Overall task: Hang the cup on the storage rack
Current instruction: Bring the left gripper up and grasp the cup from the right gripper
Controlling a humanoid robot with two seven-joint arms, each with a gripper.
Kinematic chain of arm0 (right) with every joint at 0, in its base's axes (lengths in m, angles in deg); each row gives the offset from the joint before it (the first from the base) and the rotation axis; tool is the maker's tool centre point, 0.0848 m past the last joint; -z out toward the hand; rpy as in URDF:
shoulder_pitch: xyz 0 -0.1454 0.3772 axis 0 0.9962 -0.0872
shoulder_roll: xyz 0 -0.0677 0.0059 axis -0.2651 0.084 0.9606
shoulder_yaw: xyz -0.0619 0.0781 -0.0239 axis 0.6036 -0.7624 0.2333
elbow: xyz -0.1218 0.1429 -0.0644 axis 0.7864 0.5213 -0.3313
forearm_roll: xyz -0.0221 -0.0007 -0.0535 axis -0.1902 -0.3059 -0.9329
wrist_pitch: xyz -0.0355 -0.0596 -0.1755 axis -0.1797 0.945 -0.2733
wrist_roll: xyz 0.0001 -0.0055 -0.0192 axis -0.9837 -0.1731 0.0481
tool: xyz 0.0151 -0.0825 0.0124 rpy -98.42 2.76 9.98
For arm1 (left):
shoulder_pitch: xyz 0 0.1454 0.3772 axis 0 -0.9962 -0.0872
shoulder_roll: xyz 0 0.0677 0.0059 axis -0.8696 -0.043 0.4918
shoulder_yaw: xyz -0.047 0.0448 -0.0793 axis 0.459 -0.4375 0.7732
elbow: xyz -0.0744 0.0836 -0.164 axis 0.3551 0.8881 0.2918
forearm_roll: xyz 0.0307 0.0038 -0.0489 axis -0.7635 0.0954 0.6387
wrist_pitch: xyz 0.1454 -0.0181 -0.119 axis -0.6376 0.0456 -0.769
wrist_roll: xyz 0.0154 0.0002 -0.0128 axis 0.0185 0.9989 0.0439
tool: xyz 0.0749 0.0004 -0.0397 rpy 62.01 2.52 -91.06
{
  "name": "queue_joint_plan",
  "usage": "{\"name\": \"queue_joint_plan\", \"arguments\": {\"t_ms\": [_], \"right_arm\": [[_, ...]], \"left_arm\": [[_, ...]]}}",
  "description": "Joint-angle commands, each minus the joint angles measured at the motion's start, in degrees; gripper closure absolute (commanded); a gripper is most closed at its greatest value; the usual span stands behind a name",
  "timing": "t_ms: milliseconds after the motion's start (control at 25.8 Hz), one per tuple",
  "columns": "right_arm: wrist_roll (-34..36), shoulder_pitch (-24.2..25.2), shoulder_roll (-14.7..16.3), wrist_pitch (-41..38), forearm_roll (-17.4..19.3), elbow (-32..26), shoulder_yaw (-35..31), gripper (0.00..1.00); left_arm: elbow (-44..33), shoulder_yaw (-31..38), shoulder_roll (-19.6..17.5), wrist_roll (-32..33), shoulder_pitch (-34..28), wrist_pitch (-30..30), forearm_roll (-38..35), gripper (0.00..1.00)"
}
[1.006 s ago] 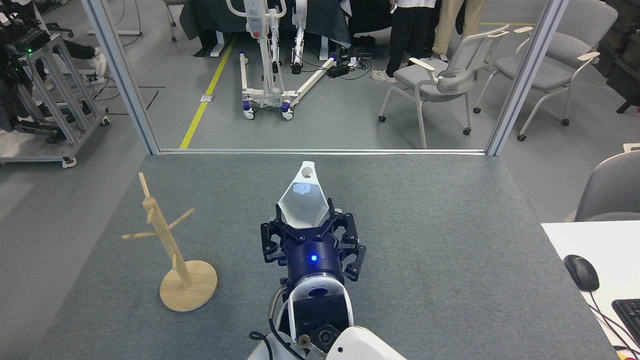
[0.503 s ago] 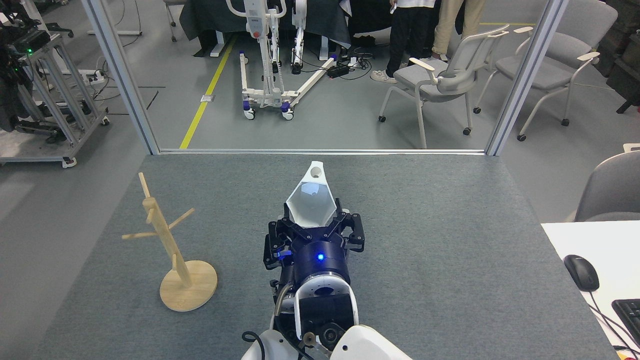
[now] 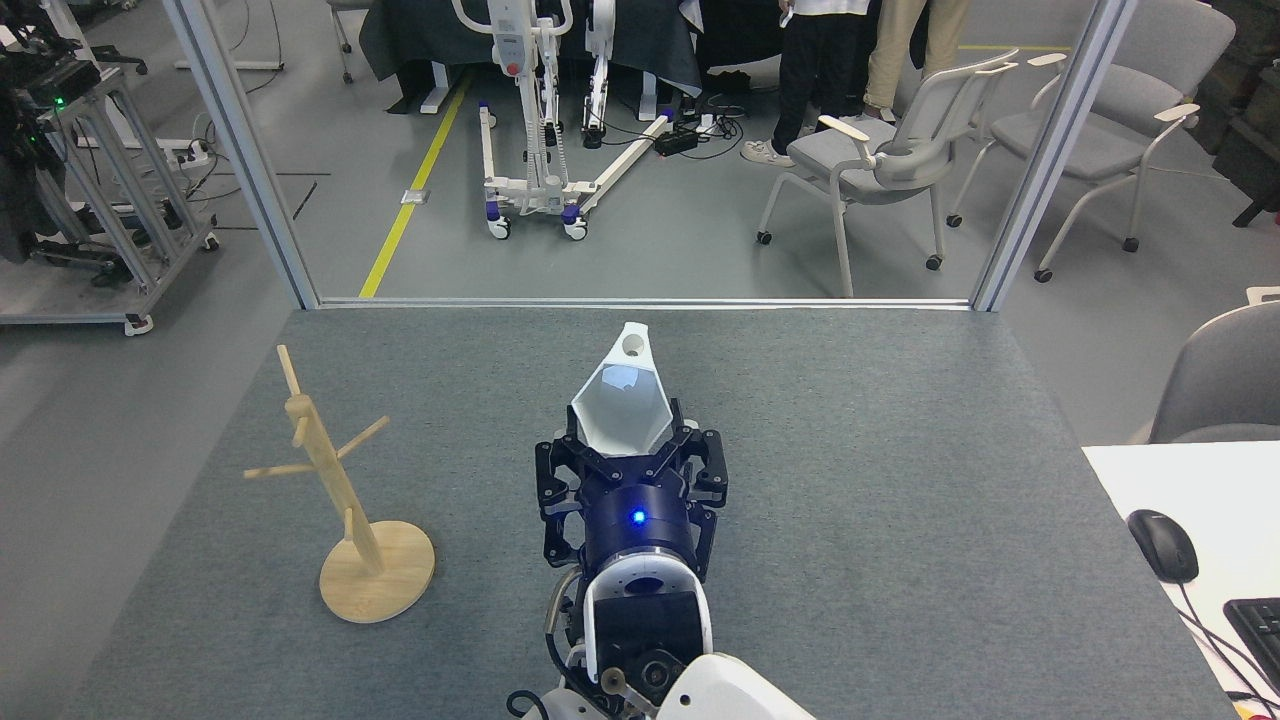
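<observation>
Grey bench (image 3: 900, 480): right gripper (image 3: 628, 462) jaws stay clenched on the cup (image 3: 620, 405), barely shifted; storage rack (image 3: 335, 480) lower left awaits.

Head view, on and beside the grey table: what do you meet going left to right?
storage rack → cup, clamped in the right gripper → mouse on the white desk → keyboard at the right edge.
</observation>
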Motion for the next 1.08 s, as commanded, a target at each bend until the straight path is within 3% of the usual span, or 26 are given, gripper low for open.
{"name": "queue_joint_plan", "arguments": {"t_ms": [0,387,542,1045], "right_arm": [[0.01,0.0,-0.03,-0.01,0.0,0.0,0.02,1.0],[-2.45,0.0,-0.12,0.35,0.0,0.09,0.02,1.0],[-6.32,-0.09,-0.64,0.79,-0.09,0.0,0.02,1.0],[-9.92,0.0,-2.66,0.87,-0.88,-0.53,0.2,1.0]], "left_arm": [[1.17,-0.73,0.04,-1.81,0.0,0.17,0.02,0.0],[3.45,-0.82,0.04,-6.91,0.97,0.17,5.03,0.0],[4.24,-0.82,0.04,-7.26,3.17,0.53,8.54,0.0],[4.68,-0.82,0.13,-6.56,9.23,3.34,9.78,0.01]]}}
